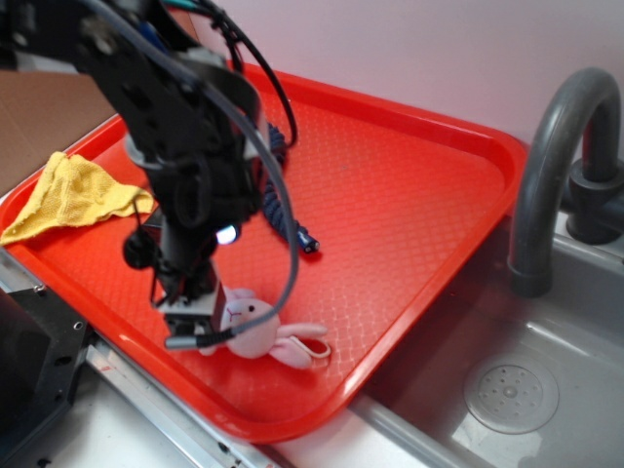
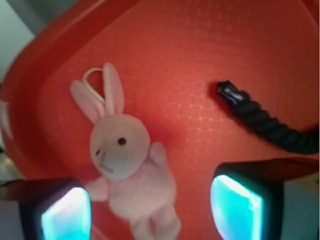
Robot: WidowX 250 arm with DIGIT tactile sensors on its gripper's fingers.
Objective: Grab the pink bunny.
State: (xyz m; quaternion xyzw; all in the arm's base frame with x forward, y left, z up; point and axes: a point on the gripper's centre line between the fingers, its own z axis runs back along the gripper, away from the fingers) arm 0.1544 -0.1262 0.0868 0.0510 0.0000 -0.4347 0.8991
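The pink bunny (image 1: 258, 326) (image 2: 125, 165) lies on its back near the front edge of the red tray (image 1: 409, 185) (image 2: 200, 60), ears pointing away from the arm, with a white loop by the ears. My gripper (image 1: 198, 327) (image 2: 152, 210) hangs low over it and is open. In the wrist view the bunny's body and legs lie between the two glowing pads (image 2: 67, 215), closer to the left one, which nearly touches its arm. A wide gap separates it from the right pad.
A dark blue rope (image 1: 283, 200) (image 2: 272, 122) lies on the tray behind the bunny. A yellow cloth (image 1: 68, 195) drapes over the tray's left rim. A grey faucet (image 1: 556, 146) and sink (image 1: 507, 390) stand to the right.
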